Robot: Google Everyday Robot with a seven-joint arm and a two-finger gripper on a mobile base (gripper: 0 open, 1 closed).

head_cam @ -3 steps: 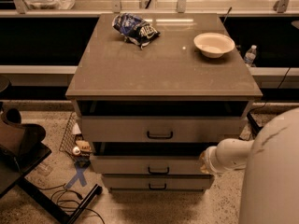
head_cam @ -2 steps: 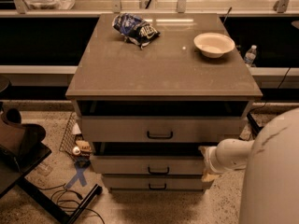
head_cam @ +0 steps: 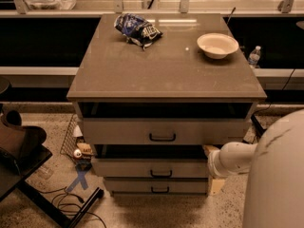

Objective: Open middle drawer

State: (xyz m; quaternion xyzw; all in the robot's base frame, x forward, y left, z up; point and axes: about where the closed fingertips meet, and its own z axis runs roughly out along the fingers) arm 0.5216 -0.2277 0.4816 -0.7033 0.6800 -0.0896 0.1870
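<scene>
The middle drawer (head_cam: 128, 168) is the second of three grey-beige fronts on the cabinet, with a small black bar handle (head_cam: 161, 174) at its centre. A dark gap shows above its front. The top drawer (head_cam: 118, 131) above it stands out a little from the cabinet. The lowest drawer (head_cam: 128, 185) sits below. My white arm (head_cam: 235, 156) reaches in from the right. My gripper (head_cam: 211, 163) is at the right end of the middle drawer's front, mostly hidden behind the wrist.
On the cabinet top (head_cam: 161, 70) lie a blue chip bag (head_cam: 137, 30) and a white bowl (head_cam: 217, 45). A dark chair (head_cam: 21, 151) and cables stand at the left on the floor. A water bottle (head_cam: 254, 56) stands at the right behind the cabinet.
The end of my arm has stayed in about the same place. The drawers have not visibly moved.
</scene>
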